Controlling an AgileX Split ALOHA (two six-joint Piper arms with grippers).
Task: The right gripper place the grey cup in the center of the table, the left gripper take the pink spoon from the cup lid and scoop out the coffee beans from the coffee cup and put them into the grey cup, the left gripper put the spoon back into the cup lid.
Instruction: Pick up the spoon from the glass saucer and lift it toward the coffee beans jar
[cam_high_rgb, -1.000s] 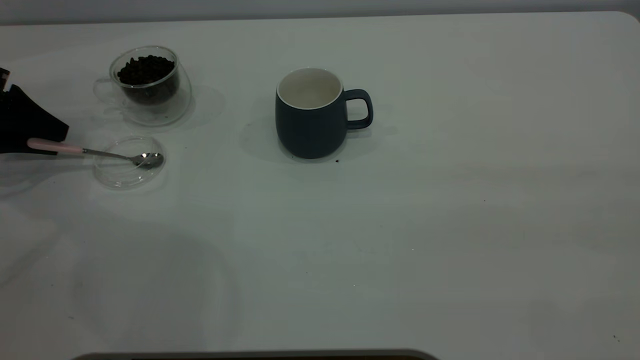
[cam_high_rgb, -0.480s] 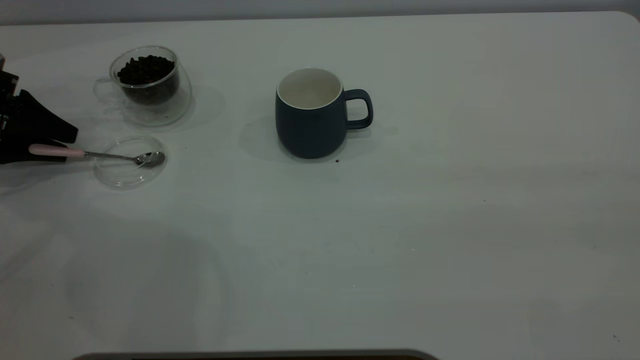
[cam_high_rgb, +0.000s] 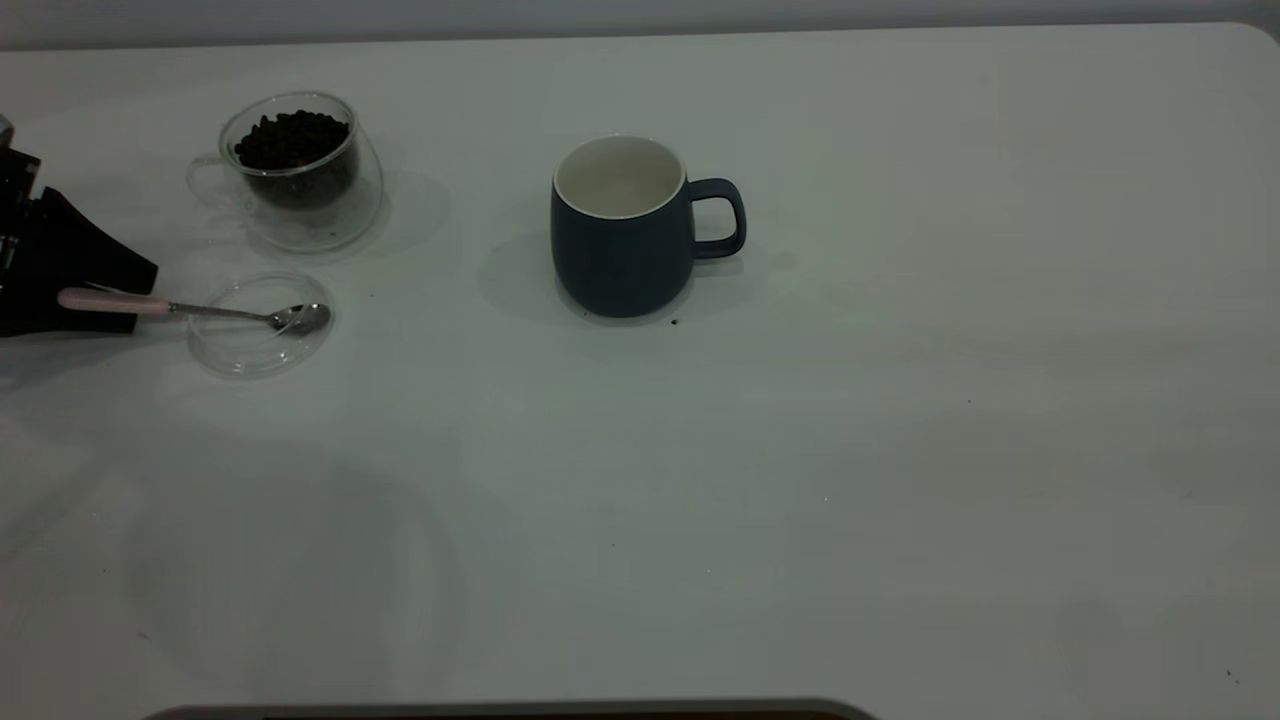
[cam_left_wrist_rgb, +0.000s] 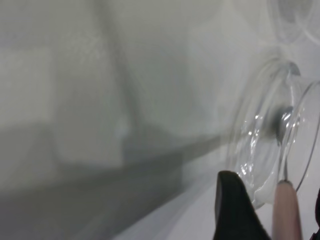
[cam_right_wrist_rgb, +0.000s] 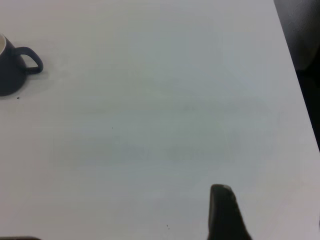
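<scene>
Grey wall (cam_high_rgb: 640, 15) (dim light)

The white table (cam_high_rgb: 900, 450) carries 3 vessels. The grey cup (cam_high_rgb: 620, 240) stands near its centre; the coffee cup (cam_high_rgb: 295, 170) and cup lid (cam_high_rgb: 255, 340) sit left. A dark speck (cam_high_rgb: 674, 322), perhaps a bean, lies beside the grey cup.

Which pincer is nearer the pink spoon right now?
Left. The left pincer is at the pink spoon handle; the right pincer is far off, beyond the grey cup.
</scene>
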